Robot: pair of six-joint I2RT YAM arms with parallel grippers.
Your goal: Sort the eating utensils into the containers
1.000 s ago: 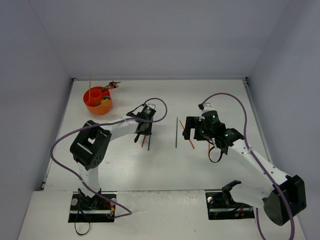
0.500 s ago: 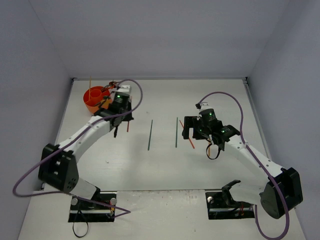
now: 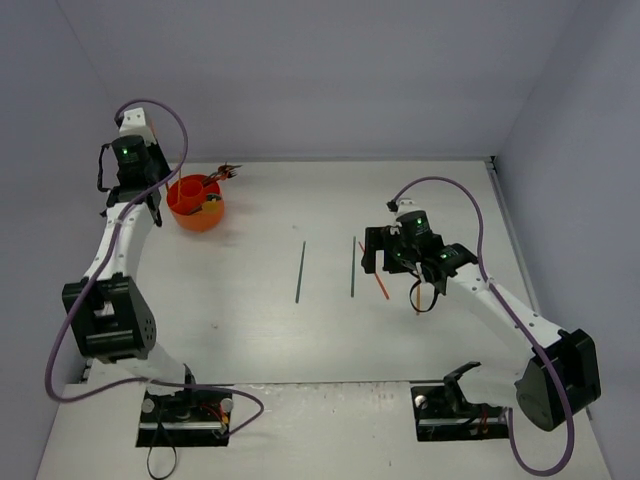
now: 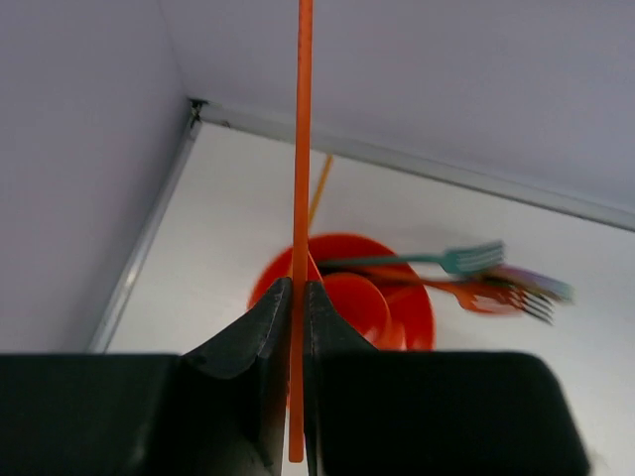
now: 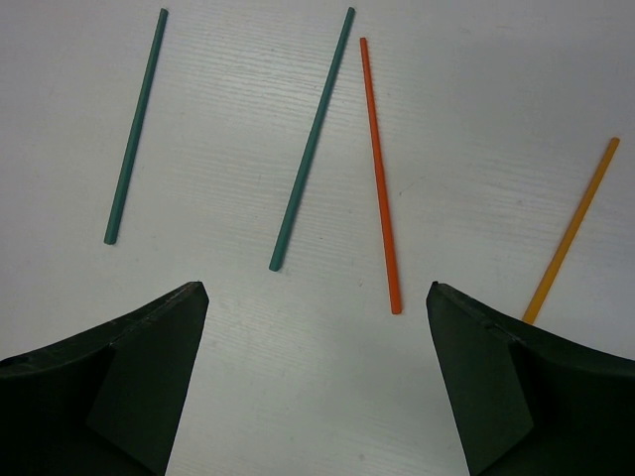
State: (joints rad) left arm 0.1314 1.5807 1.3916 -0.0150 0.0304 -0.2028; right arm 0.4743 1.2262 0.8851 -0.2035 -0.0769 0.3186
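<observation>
My left gripper (image 4: 295,288) is shut on an orange chopstick (image 4: 302,149), which stands upright between the jaws. It hangs beside the orange-red cup (image 4: 397,302), at the back left (image 3: 197,205). A teal fork (image 4: 437,261) and an orange fork (image 4: 476,295) lean out of the cup. My right gripper (image 5: 317,297) is open well above the table, with nothing between its fingers. Ahead of it lie two teal chopsticks (image 5: 136,124) (image 5: 313,139), an orange chopstick (image 5: 378,174) and a gold chopstick (image 5: 572,230).
The left wall (image 3: 60,200) and back wall close in behind the cup. A metal strip (image 4: 149,233) marks the table's left edge. The right arm's purple cable (image 3: 455,200) loops above the table on the right.
My left arm has swung from the table's middle to the back left, carrying the orange chopstick up beside the cup. The right gripper has barely moved, still open.
</observation>
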